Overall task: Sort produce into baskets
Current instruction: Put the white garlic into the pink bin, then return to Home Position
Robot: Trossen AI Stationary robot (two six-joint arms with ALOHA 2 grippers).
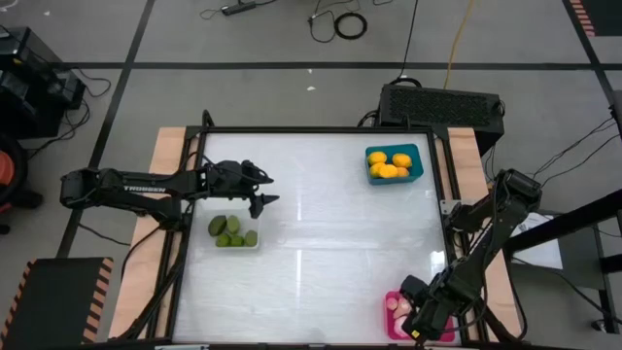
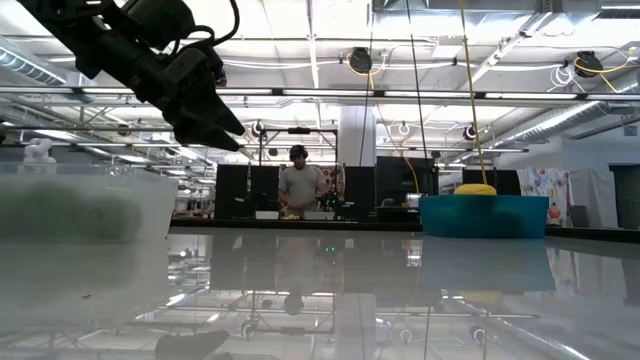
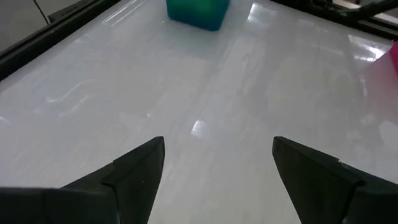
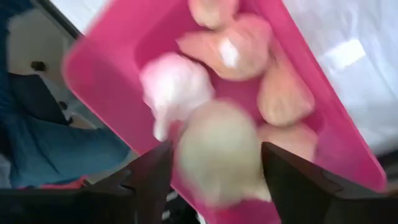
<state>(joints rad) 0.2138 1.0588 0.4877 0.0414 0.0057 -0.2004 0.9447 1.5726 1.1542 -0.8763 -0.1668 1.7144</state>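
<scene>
High view: right hand [image 1: 420, 326] hangs over the pink basket [image 1: 393, 325] at five o'clock on the table [image 1: 321, 224], fingers spread around a pale garlic [image 4: 221, 152]. Left hand [image 1: 262, 189] hovers spread beside the clear basket [image 1: 255, 245] of green pieces [image 1: 229, 231].

Right tool [image 1: 420, 326] over near-right basket [image 1: 393, 329] (garlic [image 4: 233, 43] inside), left tool [image 1: 264, 190] beside left basket [image 1: 255, 245]

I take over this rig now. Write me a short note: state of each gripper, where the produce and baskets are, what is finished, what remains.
Left gripper: open, empty, hovering over the table beside the clear basket.
Right gripper: over the pink basket, fingers apart around a pale garlic-like piece; whether it is gripped or just released cannot be told.
Green pieces lie in the clear basket, yellow pieces in the teal basket, several garlic pieces in the pink one.
No loose produce shows on the table. Left: probably only confirming the last garlic drop and retracting the arms.
</scene>
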